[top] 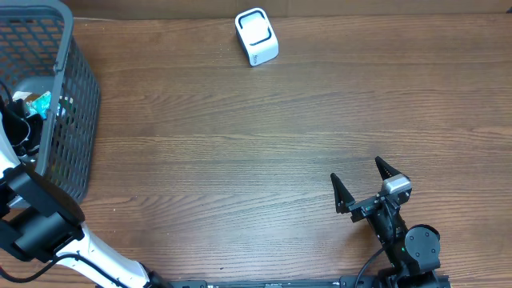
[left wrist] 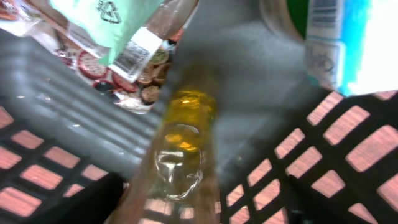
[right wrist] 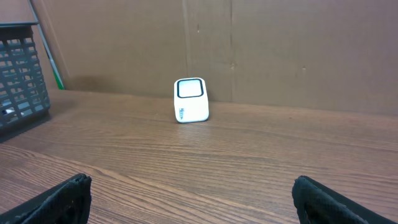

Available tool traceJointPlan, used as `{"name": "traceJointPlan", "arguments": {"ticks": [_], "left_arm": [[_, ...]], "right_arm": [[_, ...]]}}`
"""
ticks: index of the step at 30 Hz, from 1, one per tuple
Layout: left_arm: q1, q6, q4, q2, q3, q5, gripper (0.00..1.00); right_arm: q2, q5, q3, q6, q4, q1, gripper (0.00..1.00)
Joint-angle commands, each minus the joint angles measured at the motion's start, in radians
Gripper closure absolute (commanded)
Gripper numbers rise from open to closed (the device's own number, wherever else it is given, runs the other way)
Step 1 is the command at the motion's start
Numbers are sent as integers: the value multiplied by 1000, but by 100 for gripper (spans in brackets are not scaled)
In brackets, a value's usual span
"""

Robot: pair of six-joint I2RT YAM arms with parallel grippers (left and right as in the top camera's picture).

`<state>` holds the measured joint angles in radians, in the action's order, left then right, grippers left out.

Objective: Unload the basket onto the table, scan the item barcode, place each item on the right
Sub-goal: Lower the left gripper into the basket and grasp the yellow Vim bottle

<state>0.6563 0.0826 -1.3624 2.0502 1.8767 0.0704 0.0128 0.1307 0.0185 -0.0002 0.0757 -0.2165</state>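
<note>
L end effector (left wrist: 202, 205) in basket (top: 76, 120), jaws wide w/ yellow bottle (left wrist: 183, 130) between. R end effector (top: 356, 170) wide open, empty, above bench (top: 240, 160). White scanner (top: 256, 36) well apart.

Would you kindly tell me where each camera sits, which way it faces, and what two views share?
Overhead: above the table, looking straight down at basket and scanner; left arm and right arm show.
Left wrist: inside the basket, looking down at a bottle; left fingers frame it.
Right wrist: low over the table, facing the scanner; right fingers at bottom corners.
Shared: overhead and right wrist both show scanner and basket.
</note>
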Motion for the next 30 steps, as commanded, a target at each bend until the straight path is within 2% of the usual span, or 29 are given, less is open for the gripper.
{"name": "traceJointPlan", "arguments": {"ticks": [1, 6, 9, 11, 16, 21, 26, 30], "left_arm": [[14, 0, -2, 7, 10, -7, 40], [34, -1, -2, 7, 10, -11, 50], [42, -24, 3, 7, 10, -23, 67], [42, -31, 6, 7, 10, -43, 71], [42, -31, 24, 4, 12, -93, 76], [42, -31, 24, -5, 51, -128, 85], [42, -31, -39, -13, 196, -205, 87], [42, -31, -109, -25, 394, -261, 87]], "right_arm": [[-6, -2, -10, 3, -3, 3, 0], [-6, -2, -10, 3, -3, 3, 0], [-6, -2, -10, 3, -3, 3, 0], [-6, -2, -10, 3, -3, 3, 0], [-6, -2, -10, 3, -3, 3, 0], [-6, -2, -10, 3, -3, 3, 0], [-6, -2, -10, 3, -3, 3, 0], [-6, -2, -10, 3, -3, 3, 0]]}}
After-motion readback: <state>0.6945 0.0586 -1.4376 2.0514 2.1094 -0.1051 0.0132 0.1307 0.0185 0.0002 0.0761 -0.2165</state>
